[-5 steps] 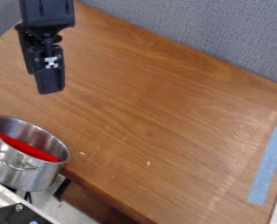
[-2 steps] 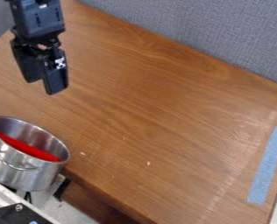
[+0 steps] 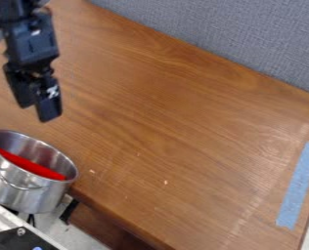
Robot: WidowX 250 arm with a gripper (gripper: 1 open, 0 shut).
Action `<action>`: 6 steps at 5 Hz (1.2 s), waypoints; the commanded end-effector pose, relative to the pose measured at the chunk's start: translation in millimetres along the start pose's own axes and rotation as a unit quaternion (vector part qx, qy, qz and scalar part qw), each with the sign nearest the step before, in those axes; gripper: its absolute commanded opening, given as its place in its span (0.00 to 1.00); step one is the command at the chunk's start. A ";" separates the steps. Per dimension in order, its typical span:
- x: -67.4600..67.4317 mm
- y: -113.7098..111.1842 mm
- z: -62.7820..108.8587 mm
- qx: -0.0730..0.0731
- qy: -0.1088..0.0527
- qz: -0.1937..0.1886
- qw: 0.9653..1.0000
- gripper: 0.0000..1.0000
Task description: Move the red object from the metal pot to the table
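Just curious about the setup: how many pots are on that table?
1: a metal pot at the table's near-left corner, holding the red object. None hidden that I can see.

Metal pot [image 3: 29, 178] at table's [image 3: 184, 117] 8 o'clock edge. Red object [image 3: 30, 162] inside pot. Gripper [image 3: 32, 104] above pot, 12 o'clock, apparently apart. Tape strip [image 3: 297, 182] at 4 o'clock.

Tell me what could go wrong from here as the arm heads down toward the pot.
1. The red object lies low inside the metal pot, so the open gripper may strike the rim on entry.
2. The pot sits at the table corner; a nudge could push it off the edge.
3. The object nearly spans the pot's inside, leaving the fingers little room to close around it.
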State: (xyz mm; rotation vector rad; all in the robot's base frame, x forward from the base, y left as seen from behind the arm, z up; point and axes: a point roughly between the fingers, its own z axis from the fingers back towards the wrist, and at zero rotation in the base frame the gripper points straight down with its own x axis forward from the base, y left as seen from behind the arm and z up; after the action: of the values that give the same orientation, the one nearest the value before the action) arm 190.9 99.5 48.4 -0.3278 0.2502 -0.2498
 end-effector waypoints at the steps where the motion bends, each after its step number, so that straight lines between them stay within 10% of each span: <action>1: -2.8 -5.9 -7.2 0.013 -0.014 -0.017 1.000 1.00; 4: -4.4 26.4 -26.7 0.037 0.028 -0.139 0.989 1.00; 6: 5.8 -61.2 -39.9 0.050 0.072 -0.225 0.970 1.00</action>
State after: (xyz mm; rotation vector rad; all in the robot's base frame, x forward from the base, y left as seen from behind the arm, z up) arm 169.7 30.1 25.0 -0.2861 0.3306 -0.7454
